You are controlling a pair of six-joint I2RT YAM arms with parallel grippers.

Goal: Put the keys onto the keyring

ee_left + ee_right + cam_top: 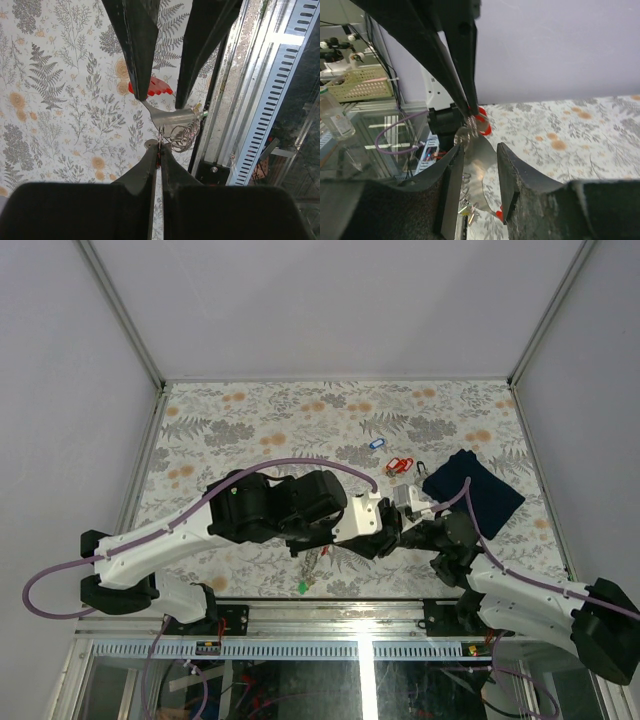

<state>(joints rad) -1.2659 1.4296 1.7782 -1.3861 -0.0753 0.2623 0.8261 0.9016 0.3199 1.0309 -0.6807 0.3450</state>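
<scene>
My left gripper [160, 146] is shut on the wire keyring [184, 136], held above the table near its front edge. My right gripper [162, 100] faces it from the other side, part open around a key [170, 118] by its red tag [150, 89]. The silvery blade points at the ring and touches it. In the right wrist view the same blade [481, 160] lies between my fingers [452, 185], and the left gripper [470, 119] comes down from above. From above, both grippers [392, 522] [407, 530] meet at mid-table. A blue-tagged key [376, 443] and red-tagged keys [398, 466] lie further back.
A dark navy folded cloth [473, 490] lies at the right, beside a small dark clip [421, 468]. A green tag [302, 587] with thin metal links sits near the front edge, under the left arm. The metal frame rail [280, 100] runs close to the grippers.
</scene>
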